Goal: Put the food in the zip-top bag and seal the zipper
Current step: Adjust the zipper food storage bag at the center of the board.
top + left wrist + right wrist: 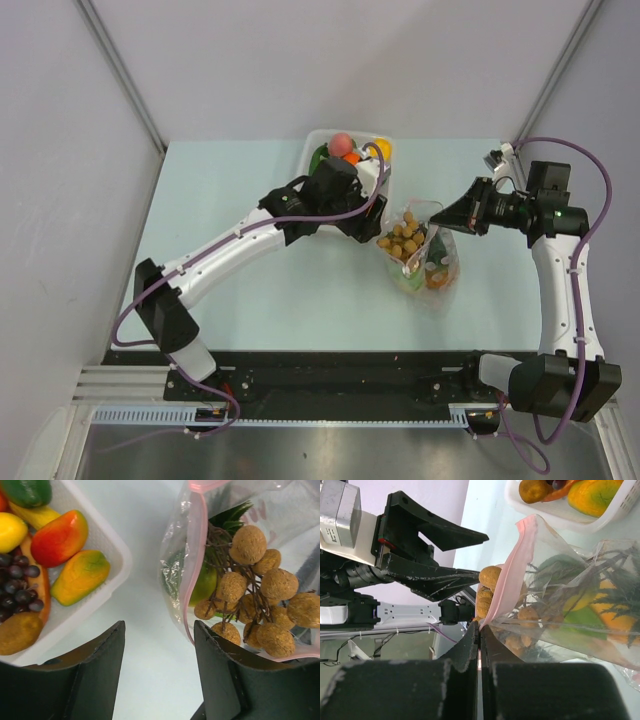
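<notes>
The clear zip-top bag [428, 262] lies right of centre, its mouth lifted. My right gripper [480, 625] is shut on the pink zipper [512, 575] at the mouth's edge, also seen from above [440, 218]. A brown bunch [260, 595] sits in the bag's mouth, partly sticking out, with a pineapple top [230, 517] and a green piece [205, 585] deeper inside. My left gripper [159, 625] is open and holds nothing. It hovers over bare table between the bag and the tray, just left of the zipper [192, 565].
A white tray [117, 560] at the back centre holds more food: a mango [80, 575], a red-yellow piece [59, 537], dark grapes [17, 585], a green piece [27, 490] and a brown piece [17, 632]. The left arm [240, 245] crosses the table's middle.
</notes>
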Controlling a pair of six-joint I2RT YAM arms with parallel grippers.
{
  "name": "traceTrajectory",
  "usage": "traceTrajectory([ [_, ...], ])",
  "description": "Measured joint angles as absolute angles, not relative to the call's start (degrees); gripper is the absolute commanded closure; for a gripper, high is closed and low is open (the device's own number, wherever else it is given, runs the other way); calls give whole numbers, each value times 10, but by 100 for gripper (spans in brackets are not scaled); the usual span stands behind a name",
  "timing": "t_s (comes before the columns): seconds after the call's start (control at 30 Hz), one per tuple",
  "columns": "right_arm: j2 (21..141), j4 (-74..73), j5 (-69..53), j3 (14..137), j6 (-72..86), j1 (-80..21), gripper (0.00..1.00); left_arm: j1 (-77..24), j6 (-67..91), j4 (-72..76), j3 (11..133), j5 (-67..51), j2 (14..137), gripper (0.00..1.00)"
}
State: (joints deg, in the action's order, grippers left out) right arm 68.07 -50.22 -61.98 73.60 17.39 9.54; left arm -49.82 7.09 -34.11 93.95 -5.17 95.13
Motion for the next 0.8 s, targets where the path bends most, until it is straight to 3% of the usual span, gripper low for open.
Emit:
traceTrajectory([
  [0.27,681,-502,-620,735,171,95,100,-498,80,-338,926,-80,951,42],
  [0.3,681,-502,-620,734,171,94,100,-498,81,-338,926,-83,951,53],
  [0.4,679,-500,-622,729,173,94,100,-500,83,-339,926,-94,953,100],
  [0.63,672,-513,-596,721,156,87,100,-506,77,-390,1010,-120,987,100],
  [0.8,669,-591,-554,755,110,88,100,-545,45,-388,1049,-124,926,100],
])
